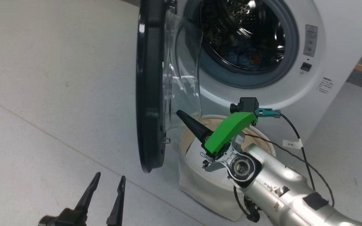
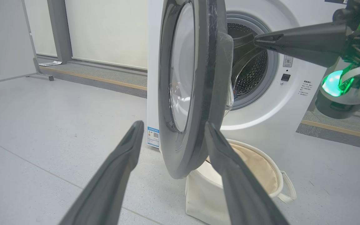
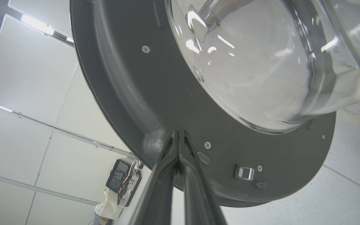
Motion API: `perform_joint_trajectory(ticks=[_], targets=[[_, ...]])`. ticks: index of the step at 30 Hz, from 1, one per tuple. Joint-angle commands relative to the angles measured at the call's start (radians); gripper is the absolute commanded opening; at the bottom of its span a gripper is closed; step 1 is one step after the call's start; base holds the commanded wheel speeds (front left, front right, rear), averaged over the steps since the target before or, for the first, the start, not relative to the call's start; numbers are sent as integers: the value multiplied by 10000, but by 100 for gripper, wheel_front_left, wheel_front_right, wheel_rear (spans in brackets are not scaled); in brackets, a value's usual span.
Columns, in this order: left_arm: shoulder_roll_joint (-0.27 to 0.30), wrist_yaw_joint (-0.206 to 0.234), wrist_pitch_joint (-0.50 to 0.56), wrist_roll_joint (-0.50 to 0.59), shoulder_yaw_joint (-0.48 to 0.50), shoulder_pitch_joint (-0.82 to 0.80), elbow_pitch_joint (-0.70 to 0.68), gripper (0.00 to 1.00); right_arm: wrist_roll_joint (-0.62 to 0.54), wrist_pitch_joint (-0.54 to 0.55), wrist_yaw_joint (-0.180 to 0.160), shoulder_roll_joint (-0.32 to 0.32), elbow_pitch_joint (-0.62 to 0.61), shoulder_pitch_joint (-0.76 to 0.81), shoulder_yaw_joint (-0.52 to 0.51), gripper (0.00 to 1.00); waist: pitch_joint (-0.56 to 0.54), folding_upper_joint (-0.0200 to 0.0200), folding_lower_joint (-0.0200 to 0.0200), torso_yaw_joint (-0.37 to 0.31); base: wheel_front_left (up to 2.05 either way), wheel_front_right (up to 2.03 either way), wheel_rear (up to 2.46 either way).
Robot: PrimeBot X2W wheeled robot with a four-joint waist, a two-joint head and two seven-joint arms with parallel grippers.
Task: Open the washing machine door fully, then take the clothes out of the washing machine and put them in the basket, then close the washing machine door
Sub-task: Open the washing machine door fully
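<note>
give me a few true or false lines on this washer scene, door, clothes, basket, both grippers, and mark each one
1. The washing machine door stands open. True.
2. The clothes lie inside the drum. True.
3. The left gripper is shut on the clothes. False: its fingers are spread apart and hold nothing, low and away from the drum.
4. The basket sits on top of the washing machine. False: it stands on the floor in front of the machine, below the open door.
5. The right gripper is shut, with its tips at the door's dark inner side below the glass bowl. True.
</note>
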Motion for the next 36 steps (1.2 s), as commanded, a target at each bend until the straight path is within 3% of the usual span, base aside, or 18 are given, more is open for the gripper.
perform_joint_trajectory(ticks=[1,8,14,26,36], targets=[[139,42,-46,-24,361,-273,-370,100,-135,-171,77,168,-246,-320,-14,100,-37,0,1,-126,0,0,0],[282,141,-12,-86,444,-239,-515,100,-1734,-1575,77,-449,-503,-238,477,100,-66,0,1,-546,0,0,0],[448,266,27,-155,601,-165,-674,100,-4687,-2794,77,-1183,-370,54,901,100,-128,0,1,-887,0,0,0],[847,450,185,-379,993,126,-1130,100,-10306,-2856,77,-1354,-2590,3525,-2345,100,-104,0,1,-1444,0,0,0],[1212,369,289,-388,987,154,-1212,100,-12106,-2591,77,-882,-4253,5854,-4194,100,20,0,1,-1628,0,0,0]])
